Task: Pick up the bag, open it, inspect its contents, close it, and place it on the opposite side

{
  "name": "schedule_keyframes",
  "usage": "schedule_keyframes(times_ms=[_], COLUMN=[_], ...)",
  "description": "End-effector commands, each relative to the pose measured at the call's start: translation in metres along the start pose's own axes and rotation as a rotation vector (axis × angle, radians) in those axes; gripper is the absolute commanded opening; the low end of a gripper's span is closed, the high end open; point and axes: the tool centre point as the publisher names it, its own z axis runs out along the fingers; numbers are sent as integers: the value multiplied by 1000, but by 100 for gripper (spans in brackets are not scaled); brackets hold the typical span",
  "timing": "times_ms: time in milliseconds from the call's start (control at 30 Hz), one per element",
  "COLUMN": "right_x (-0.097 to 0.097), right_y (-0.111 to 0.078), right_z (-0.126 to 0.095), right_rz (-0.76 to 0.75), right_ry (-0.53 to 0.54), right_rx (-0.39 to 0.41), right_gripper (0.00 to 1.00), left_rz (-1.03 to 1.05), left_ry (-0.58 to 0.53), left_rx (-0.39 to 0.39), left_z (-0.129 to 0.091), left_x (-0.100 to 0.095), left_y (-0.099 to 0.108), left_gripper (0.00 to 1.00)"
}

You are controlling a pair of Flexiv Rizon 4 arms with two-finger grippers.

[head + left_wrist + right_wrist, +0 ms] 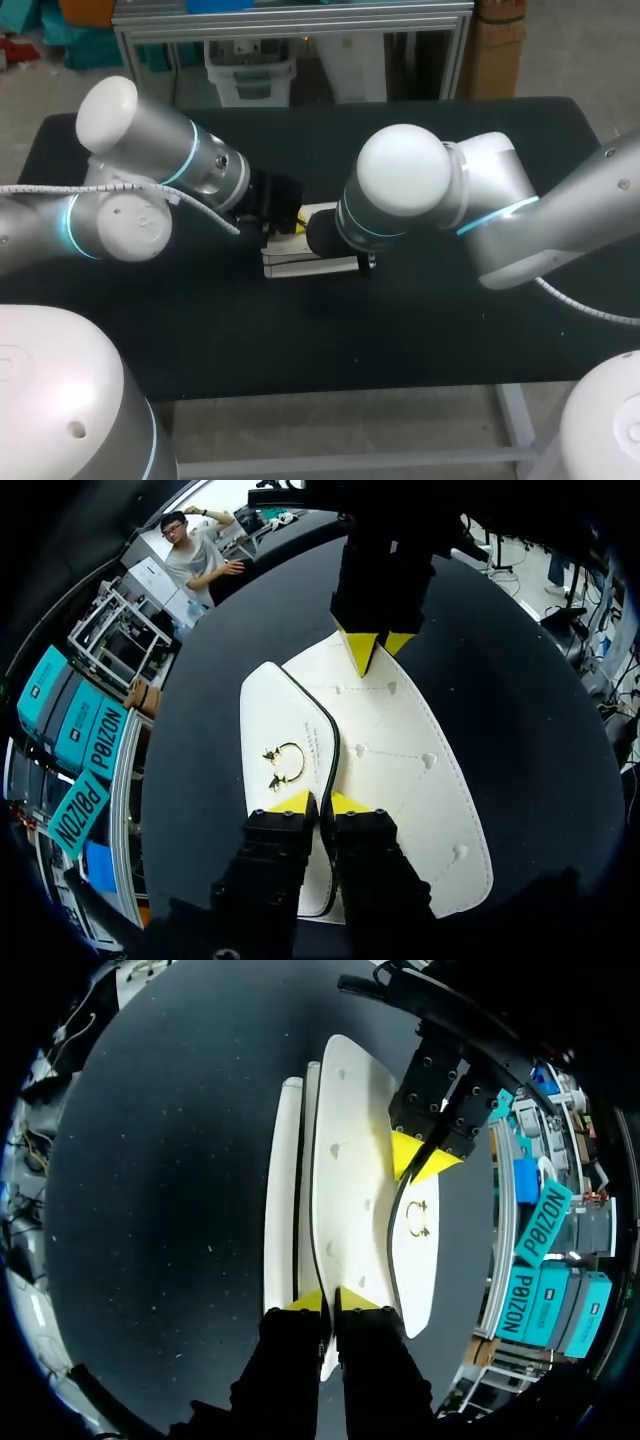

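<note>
Bag [315, 265], white, lies near the middle of our black table [420, 340], between our two arms. Its flap [282, 720], edged in black and bearing a gold ring clasp [283, 766], overlaps a broad stitched panel [400, 760].

Our left gripper [320, 802] is pinched tight on the flap's black edge, one yellow tip on each side of it, just beside the clasp. Our right gripper [330, 1301] is clenched on the bag at the opposite end, its tips close together with the white panel's edge between them.

The two grippers face each other across the bag. In the head view our right arm's wrist covers its own gripper and part of the bag, so we see only parts of the bag there.
</note>
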Motion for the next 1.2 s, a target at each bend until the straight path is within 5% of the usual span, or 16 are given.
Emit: schedule_keyframes(times_ms=[33,167,633,800,900,967,1100,1200], right_x=[-1,-1,-2,-2,-2,-2,-2,-2], right_y=[2,3,4,5,4,4,4,3], right_z=[1,1,-2,-3,-4,-5,-9,-13], right_rz=[-1,-4,-6,-3,1,1,-2,-5], right_ry=[2,3,1,-2,-4,-6,-15,-24], right_rx=[5,6,7,1,-2,-4,-11,-19], right_gripper=[0,0,0,0,67,98,100,100], left_rz=[2,7,20,-7,-20,-34,-55,-63], left_ry=[-40,-77,-138,-141,-140,-139,-140,-144], left_rx=[19,29,118,134,137,142,153,159], left_z=[-6,-15,-40,-41,-39,-38,-39,-43], left_x=[6,4,-5,-10,-11,-11,-12,-13], left_y=[1,-2,-9,-10,-11,-11,-10,-10], left_gripper=[45,55,49,57,80,82,100,100])
